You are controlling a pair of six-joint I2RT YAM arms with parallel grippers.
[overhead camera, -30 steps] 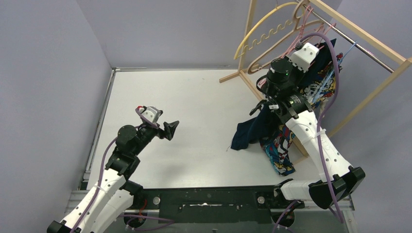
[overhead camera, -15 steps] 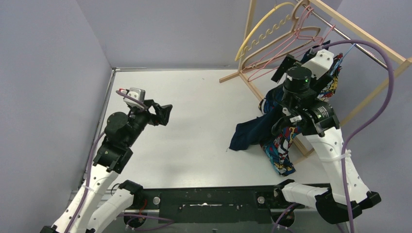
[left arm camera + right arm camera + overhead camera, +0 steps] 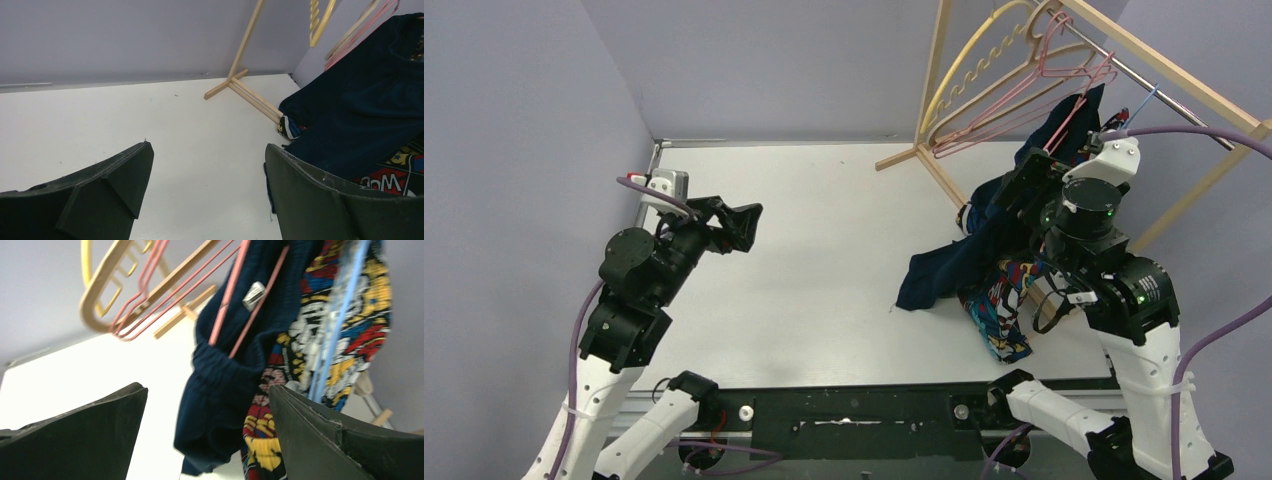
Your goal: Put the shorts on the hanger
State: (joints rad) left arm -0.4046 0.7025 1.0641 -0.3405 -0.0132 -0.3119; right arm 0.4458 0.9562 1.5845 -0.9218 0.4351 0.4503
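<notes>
Now: navy shorts (image 3: 944, 265) hung on pink hanger (image 3: 228, 295) at 2 o'clock, tail on table (image 3: 824, 250). Right gripper (image 3: 207, 390) spread, empty, near them. Left gripper (image 3: 209, 146) spread, 9 o'clock.

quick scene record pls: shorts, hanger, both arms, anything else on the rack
shorts: dark navy, waistband threaded on the pink hanger, lower end trailing on the table
pink hanger: thin arms run through the waistband; hook outside the right wrist view
left arm: jaws open, empty, far from the shorts
right arm: jaws open, empty, facing the shorts
comic-print garment: hanging beside the shorts
wooden rack: also carries a tan hanger and a yellow hanger
</notes>
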